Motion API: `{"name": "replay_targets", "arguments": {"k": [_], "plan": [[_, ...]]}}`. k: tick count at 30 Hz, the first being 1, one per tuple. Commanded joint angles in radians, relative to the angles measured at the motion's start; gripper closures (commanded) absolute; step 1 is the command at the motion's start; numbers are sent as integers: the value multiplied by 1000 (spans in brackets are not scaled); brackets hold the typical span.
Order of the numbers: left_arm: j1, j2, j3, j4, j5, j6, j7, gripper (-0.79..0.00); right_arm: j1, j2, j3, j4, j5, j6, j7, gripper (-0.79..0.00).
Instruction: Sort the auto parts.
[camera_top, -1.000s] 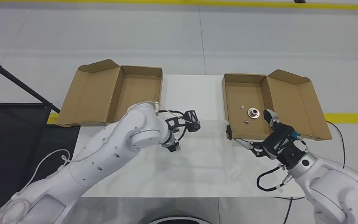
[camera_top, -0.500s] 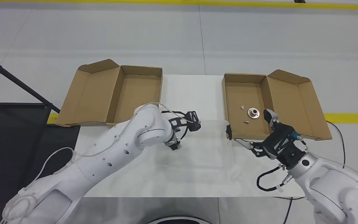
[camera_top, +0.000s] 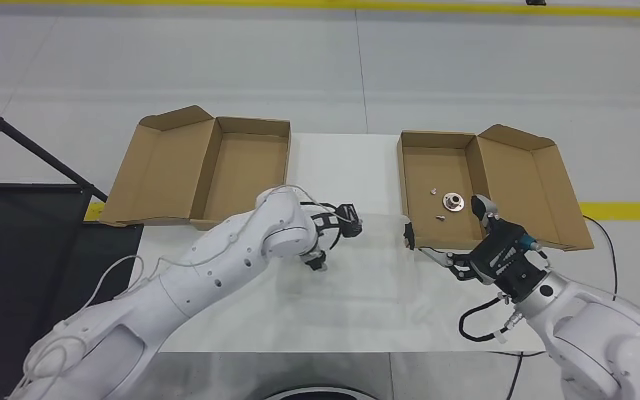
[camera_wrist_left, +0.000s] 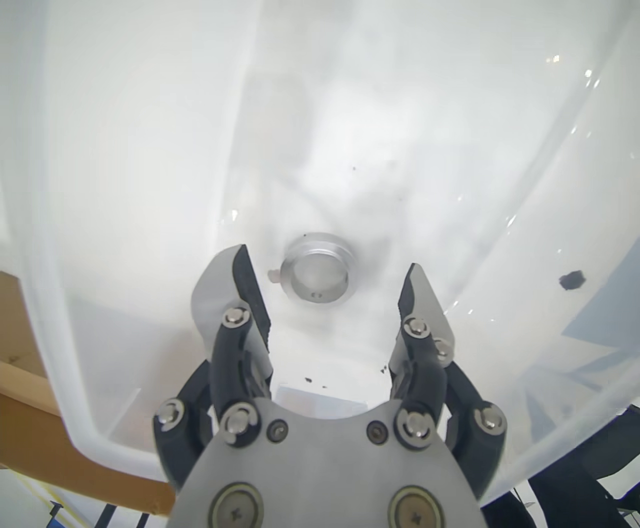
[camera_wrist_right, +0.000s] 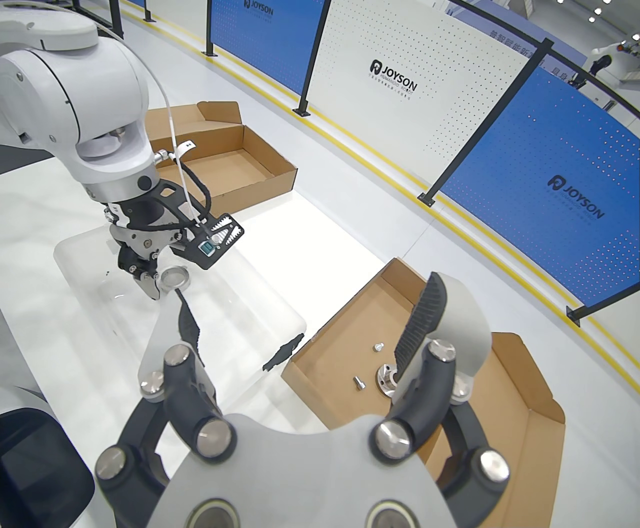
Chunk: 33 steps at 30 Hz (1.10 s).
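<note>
Left gripper (camera_wrist_left: 326, 259), fingers spread, hovers over a metal ring (camera_wrist_left: 316, 294) in a clear tray (camera_wrist_left: 60, 380), seemingly not touching it; right gripper (camera_wrist_right: 306, 287), fingers spread, hangs beside a cardboard box (camera_wrist_right: 332, 360).

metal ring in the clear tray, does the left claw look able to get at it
Probably yes: the left claw is open inside the clear tray, the metal ring just ahead, uncovered.

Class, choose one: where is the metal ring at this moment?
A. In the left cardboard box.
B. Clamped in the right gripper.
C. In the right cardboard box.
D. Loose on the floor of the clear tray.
D: the metal ring lies untouched on the floor of the clear tray, just ahead of the left gripper, whose jaws stand open.
</note>
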Motion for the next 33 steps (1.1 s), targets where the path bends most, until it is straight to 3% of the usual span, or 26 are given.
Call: {"name": "replay_targets", "arguments": {"k": [1, 11, 12, 13, 18, 21, 25, 27, 33], "plan": [[-2, -5, 5, 15, 1, 3, 1, -597, 0, 0, 0, 0, 0, 0, 0, -785], [-11, -23, 15, 66, -1, 4, -6, -551, 0, 0, 0, 0, 0, 0, 0, -785], [-10, -24, 15, 68, 0, 4, -6, -443, 0, 0, 0, 0, 0, 0, 0, -785], [-10, -25, 15, 70, 0, 3, -7, -397, 0, 0, 0, 0, 0, 0, 0, -785], [-5, -30, 16, 83, -2, 5, -13, -382, 0, 0, 0, 0, 0, 0, 0, -785], [-3, -33, 17, 88, 0, 5, -11, -323, 0, 0, 0, 0, 0, 0, 0, -785], [0, -36, 12, 83, 5, 12, -6, -163, 0, 0, 0, 0, 0, 0, 0, -785], [2, -35, 7, 70, 11, 16, -6, 0, 0, 0, 0, 0, 0, 0, 0, -785], [32, -10, -60, -46, 19, 40, -12, 0, 0, 0, 0, 0, 0, 0, 0, -785]]}}
